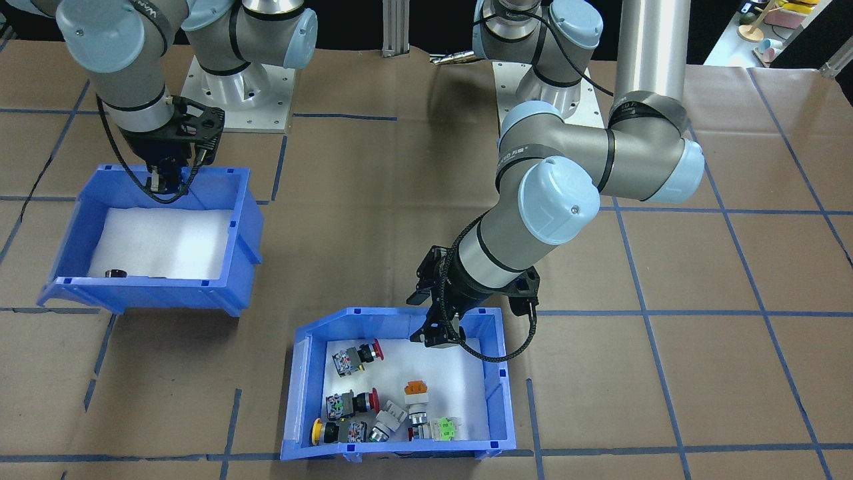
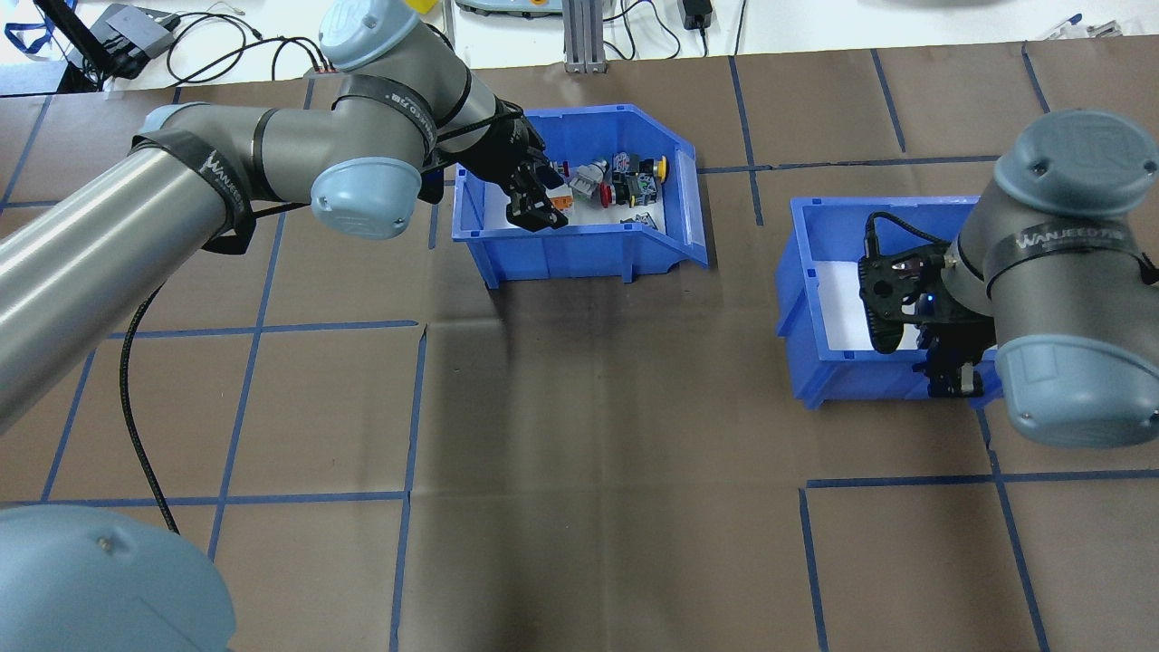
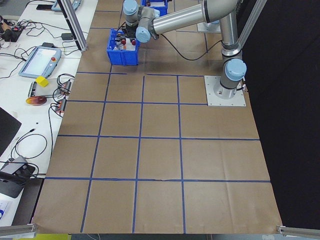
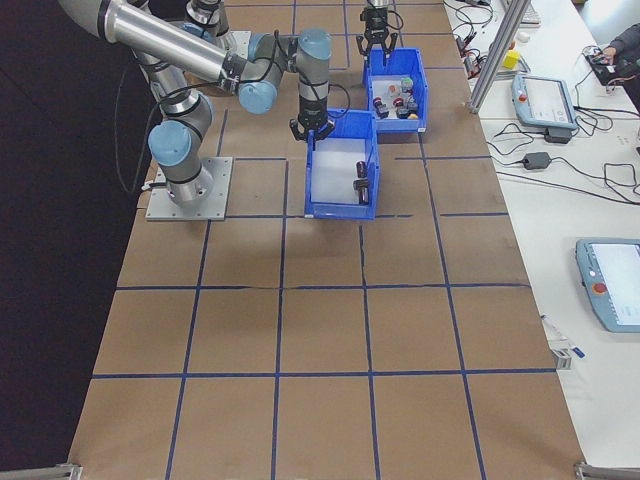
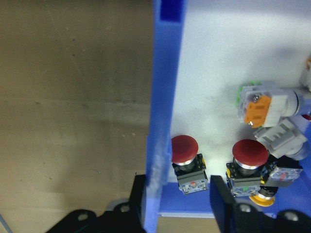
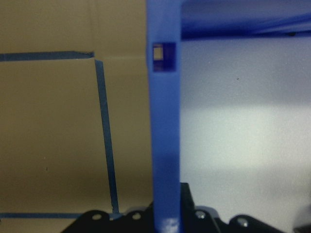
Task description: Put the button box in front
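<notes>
At the back wall of the button box [image 1: 400, 383], the left gripper [image 1: 441, 333] straddles the rim — in the left wrist view one finger sits outside the blue wall and one inside, with a visible gap on the inner side, so I read the jaws as parted, no longer clamped. Just inside the wall lie two red mushroom-cap switches [image 5: 184, 150]; further in, an orange-capped one [image 1: 416, 388], a green one [image 1: 443, 429] and a yellow one [image 1: 316, 431] rest on the white liner [image 1: 466, 387].

Button box position: on the brown table covering [image 1: 400, 220], on the side far from the robot's bases, sloped cut-away end pointing toward the other bin.

Right gripper [image 1: 166, 177] is set over the rear wall of the second blue bin [image 1: 153, 240]; its wrist view shows the wall running between the fingers and seemingly pinched — judged closed on it. That bin holds at least one dark cylinder [image 1: 116, 273].

Step in hand, as judged: letting go of the box wall and moving the left gripper away. Next move calls for lifting the left gripper clear of the rim and leaving the button box where it stands.
</notes>
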